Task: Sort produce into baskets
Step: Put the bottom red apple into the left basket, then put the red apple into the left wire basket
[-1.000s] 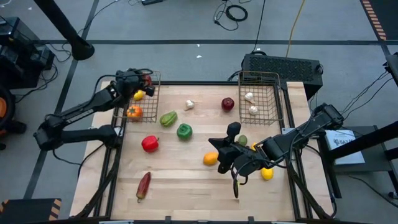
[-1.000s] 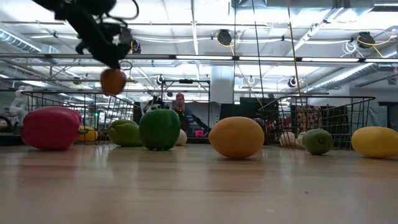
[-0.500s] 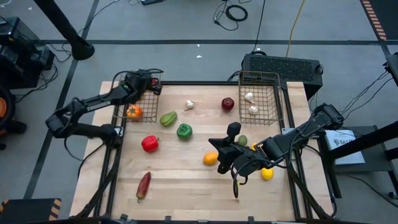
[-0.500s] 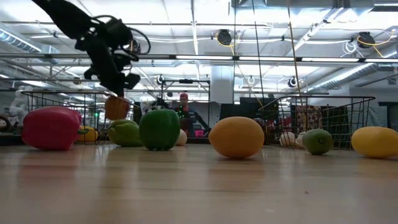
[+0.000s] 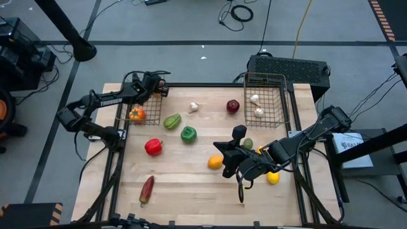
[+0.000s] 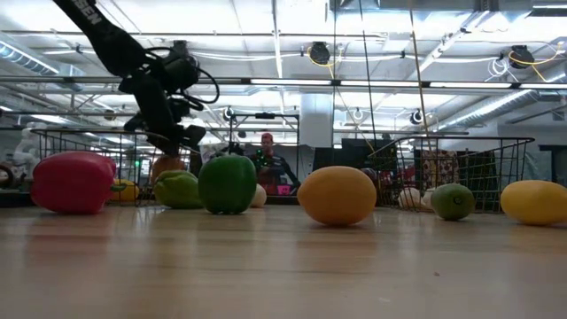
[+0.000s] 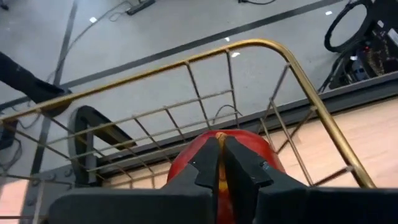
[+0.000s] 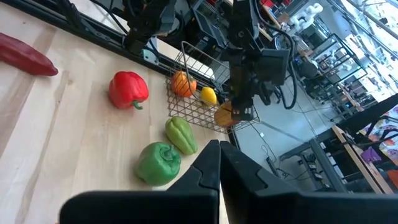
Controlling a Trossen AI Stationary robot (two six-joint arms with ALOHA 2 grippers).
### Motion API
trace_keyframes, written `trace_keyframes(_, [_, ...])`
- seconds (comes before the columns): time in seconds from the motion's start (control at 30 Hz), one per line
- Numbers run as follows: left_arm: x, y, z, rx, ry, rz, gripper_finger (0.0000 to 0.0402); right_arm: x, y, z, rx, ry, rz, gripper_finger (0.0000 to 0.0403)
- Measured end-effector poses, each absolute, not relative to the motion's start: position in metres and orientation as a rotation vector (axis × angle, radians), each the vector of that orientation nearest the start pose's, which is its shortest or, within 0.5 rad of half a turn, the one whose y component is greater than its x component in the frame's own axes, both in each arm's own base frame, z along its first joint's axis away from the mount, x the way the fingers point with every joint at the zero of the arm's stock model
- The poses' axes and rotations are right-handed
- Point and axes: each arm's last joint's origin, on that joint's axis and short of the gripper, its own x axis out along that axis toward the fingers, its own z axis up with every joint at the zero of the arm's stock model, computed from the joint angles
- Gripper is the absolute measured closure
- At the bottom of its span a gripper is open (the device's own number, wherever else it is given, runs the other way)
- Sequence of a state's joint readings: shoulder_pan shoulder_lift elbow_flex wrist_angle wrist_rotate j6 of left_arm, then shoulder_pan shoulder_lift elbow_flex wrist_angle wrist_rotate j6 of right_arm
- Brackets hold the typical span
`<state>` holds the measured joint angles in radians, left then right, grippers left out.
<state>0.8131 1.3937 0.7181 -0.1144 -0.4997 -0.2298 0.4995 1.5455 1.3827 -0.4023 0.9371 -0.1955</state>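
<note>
- Chili (image 5: 147,189), dark red, lies nearest the front edge of the wooden surface (image 5: 191,197), on the left side and well apart from everything else.
- A lemon (image 5: 273,178) sits toward the front right, partly under the right arm.
- An orange (image 5: 215,162) lies near the middle, just beside the right gripper (image 5: 224,152) as seen from above.
- The right gripper hangs high over the middle of the surface and points toward the left side. Its fingers are pressed together and hold nothing.
- A small green fruit (image 5: 248,144) shows just behind that arm.
- A red pepper (image 5: 152,147) stands left of the middle. Behind it are a dark green pepper (image 5: 188,133) and then a light green pepper (image 5: 172,121), all apart from one another.
- A red apple (image 5: 233,106) and a garlic bulb (image 5: 194,107) lie farther back on the bare surface, the apple just beside the right basket (image 5: 281,79).
- Two more garlic bulbs (image 5: 257,105) rest inside that right basket at the back right.
- The left basket (image 7: 261,43) stands at the back left, with an orange pepper (image 5: 137,114) in its near end.
- The left gripper (image 5: 152,86) reaches into the far end of this basket. Its fingers are all but together and a fruit's stem is still between them.
- The reddish round fruit (image 7: 186,158) lies in the basket right past the fingertips.
</note>
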Motion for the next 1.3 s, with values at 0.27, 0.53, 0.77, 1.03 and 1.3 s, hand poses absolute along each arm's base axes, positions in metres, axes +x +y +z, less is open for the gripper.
trace_keyframes(0.27, [0.174, 0.203, 0.192, -0.291, 0.713, 1.288, 0.0290, 0.307, 0.141, 0.341, -0.565, 0.472, -0.385, 0.0403])
trace_keyframes(0.53, [0.175, 0.168, 0.246, -0.153, 0.624, 1.167, 0.0270, 0.306, 0.140, 0.340, -0.572, 0.481, -0.384, 0.0403])
trace_keyframes(0.77, [0.163, 0.103, 0.287, -0.179, 0.473, 0.863, 0.0269, 0.304, 0.134, 0.333, -0.549, 0.544, -0.408, 0.0403])
trace_keyframes(1.03, [0.151, 0.041, 0.298, -0.238, 0.461, 0.458, 0.0269, 0.294, 0.103, 0.314, -0.376, 0.731, -0.544, 0.0403])
trace_keyframes(1.3, [0.158, 0.015, 0.292, -0.211, 0.436, 0.300, 0.0269, 0.289, 0.059, 0.298, -0.308, 0.898, -0.710, 0.0403])
